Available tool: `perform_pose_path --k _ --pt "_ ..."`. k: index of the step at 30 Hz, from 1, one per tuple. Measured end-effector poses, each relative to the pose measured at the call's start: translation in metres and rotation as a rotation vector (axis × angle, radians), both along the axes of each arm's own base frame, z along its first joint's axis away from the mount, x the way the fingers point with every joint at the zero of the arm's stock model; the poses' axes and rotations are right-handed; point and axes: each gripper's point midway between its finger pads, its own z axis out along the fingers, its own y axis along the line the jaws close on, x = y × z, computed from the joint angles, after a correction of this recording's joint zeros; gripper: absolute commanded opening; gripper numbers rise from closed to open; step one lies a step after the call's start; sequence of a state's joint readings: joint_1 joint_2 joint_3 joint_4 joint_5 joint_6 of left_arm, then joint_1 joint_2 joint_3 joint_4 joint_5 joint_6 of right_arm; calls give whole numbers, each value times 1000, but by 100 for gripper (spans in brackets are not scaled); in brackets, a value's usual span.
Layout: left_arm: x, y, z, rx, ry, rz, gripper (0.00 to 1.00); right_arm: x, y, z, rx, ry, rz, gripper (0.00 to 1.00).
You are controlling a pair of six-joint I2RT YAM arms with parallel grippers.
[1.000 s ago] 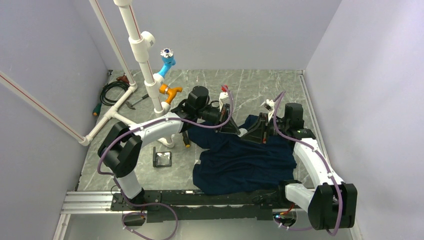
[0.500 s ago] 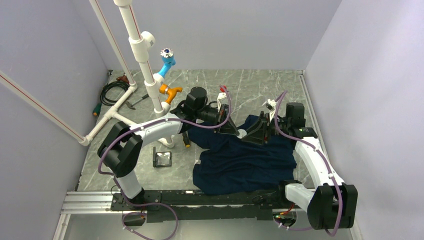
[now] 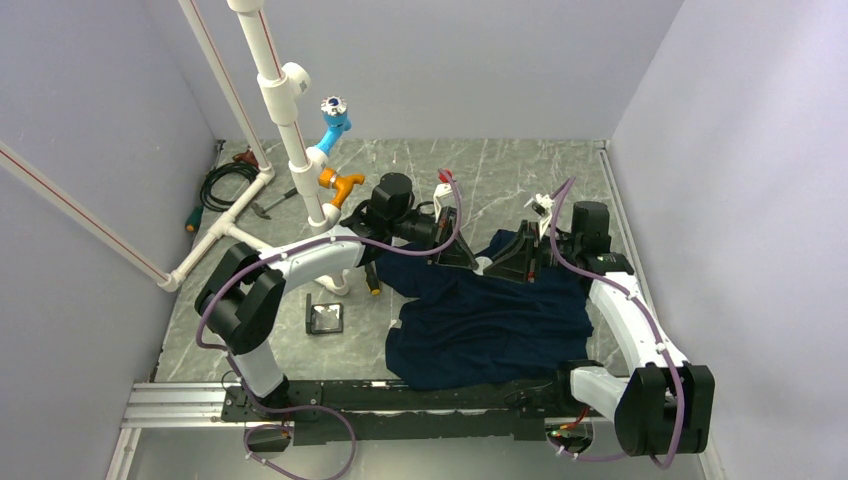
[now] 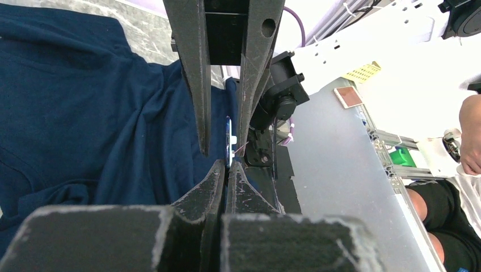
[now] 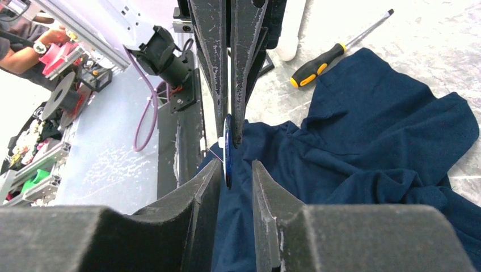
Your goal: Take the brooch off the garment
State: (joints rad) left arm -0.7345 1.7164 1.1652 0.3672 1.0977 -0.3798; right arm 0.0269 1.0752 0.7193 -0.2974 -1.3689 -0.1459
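Note:
The garment [image 3: 490, 320] is a dark navy T-shirt lying crumpled on the grey marbled floor; it also shows in the left wrist view [image 4: 85, 113] and the right wrist view [image 5: 368, 141]. The brooch [image 3: 484, 266] is a small pale disc above the shirt's far edge, seen edge-on in both wrist views [image 4: 228, 141] [image 5: 227, 150]. My left gripper [image 4: 228, 165] is shut on the brooch. My right gripper [image 5: 233, 165] faces it, jaws apart on either side of the brooch, with navy cloth well below the gap. Both grippers meet tip to tip [image 3: 478, 263] [image 3: 493, 268].
A yellow-handled screwdriver [image 5: 317, 62] lies left of the shirt. A white pipe frame [image 3: 290, 130] with a light-blue fitting [image 3: 333, 118] and an orange fitting [image 3: 340, 183] stands at the back left. A small black device [image 3: 324, 318] lies on the floor; cables [image 3: 225, 180] lie near the left wall.
My right gripper has hardly moved. The left gripper and the shirt have hardly moved.

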Motion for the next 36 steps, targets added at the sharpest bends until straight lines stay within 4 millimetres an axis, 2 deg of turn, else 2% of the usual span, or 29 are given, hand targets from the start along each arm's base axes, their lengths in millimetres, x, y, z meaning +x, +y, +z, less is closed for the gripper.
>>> perform_pose_path --k 6,18,36 --pt "1 0 1 -3 -5 5 0 2 1 2 6 9 -3 31" --pt "4 -1 1 -3 -9 20 0 7 1 7 14 4 -13 31" --pt "12 -3 -5 16 -16 66 0 18 0 3 -10 39 -84 14"
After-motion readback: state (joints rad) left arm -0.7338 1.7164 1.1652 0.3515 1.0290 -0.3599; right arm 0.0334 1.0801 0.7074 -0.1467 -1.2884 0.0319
